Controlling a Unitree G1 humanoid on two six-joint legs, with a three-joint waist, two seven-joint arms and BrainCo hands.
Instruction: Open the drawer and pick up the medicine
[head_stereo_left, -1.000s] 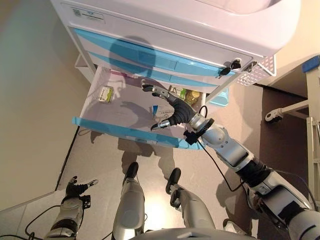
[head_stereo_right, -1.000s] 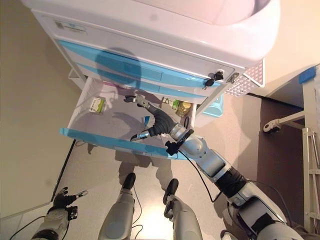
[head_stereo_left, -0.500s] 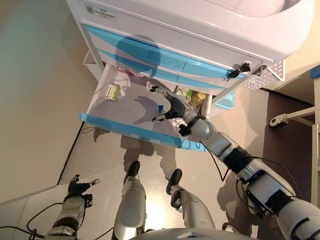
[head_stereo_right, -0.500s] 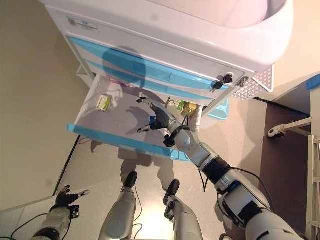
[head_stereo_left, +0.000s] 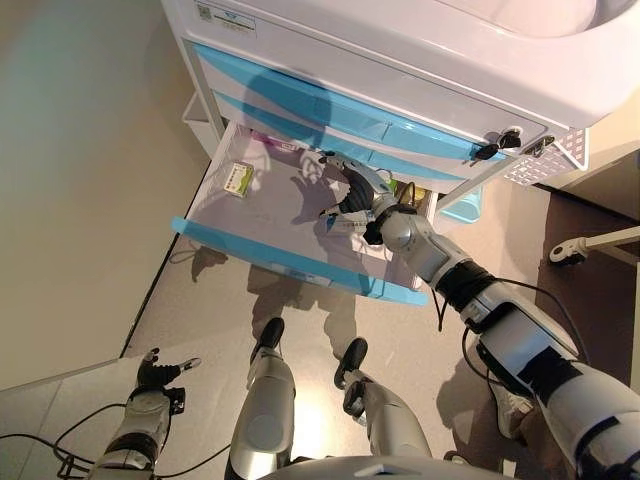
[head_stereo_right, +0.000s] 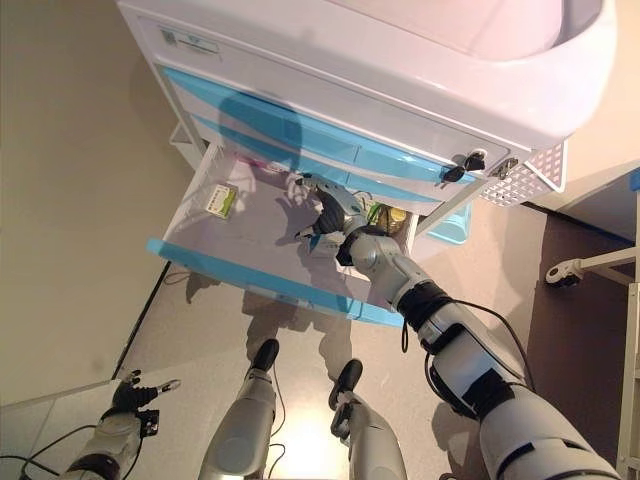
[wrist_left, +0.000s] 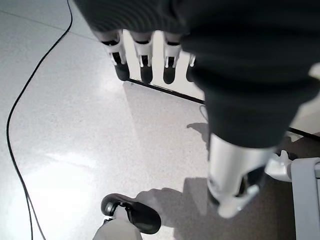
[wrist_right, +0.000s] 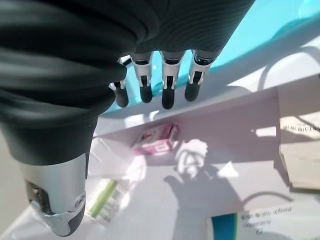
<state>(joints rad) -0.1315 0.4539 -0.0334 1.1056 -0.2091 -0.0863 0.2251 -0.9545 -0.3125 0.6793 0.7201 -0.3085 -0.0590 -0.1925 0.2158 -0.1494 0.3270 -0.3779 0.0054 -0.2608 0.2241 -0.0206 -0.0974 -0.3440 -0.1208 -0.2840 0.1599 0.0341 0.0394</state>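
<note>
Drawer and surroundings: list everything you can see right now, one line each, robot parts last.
Cabinet: one, white with blue drawer fronts.
Open drawer: one, white inside with a blue front, pulled out at the bottom.
Green and white box: one, far left of the drawer floor.
Pink box: one, at the back of the drawer.
White and blue box: one, under the right hand.
Yellow-green items: far right of the drawer, count unclear.
White basket: one, on the cabinet's right side.
Right hand: open, over the drawer.
Left hand: open, low over the floor.
</note>
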